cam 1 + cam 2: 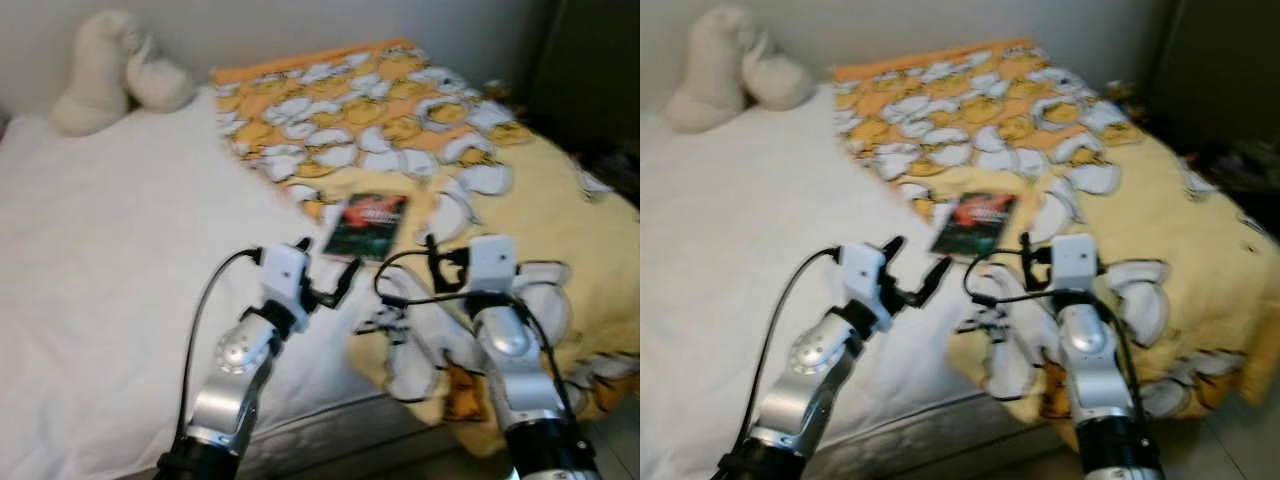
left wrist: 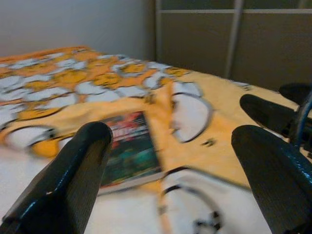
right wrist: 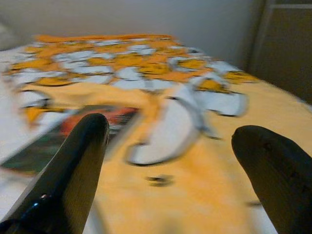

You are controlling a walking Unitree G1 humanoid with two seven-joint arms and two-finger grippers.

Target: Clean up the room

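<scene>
Bed (image 1: 110, 260) with yellow duck blanket (image 1: 420, 130) — book (image 1: 366, 225) lies at the blanket's edge. Left hand (image 1: 325, 277) and right hand (image 3: 170, 161) are held spread, empty, near it. Approach step judged; a forward reach is needed next.

Book (image 1: 366, 226) on bed (image 1: 110, 270), at blanket (image 1: 520, 190) edge; plush toy (image 1: 110, 70) behind, far left.

No text I can read anywhere, book (image 1: 366, 226) on my bed (image 1: 110, 250) shows a dark cover with a red band — its lettering too blurred, duck-print blanket (image 1: 400, 110) carries pictures only — no words
</scene>
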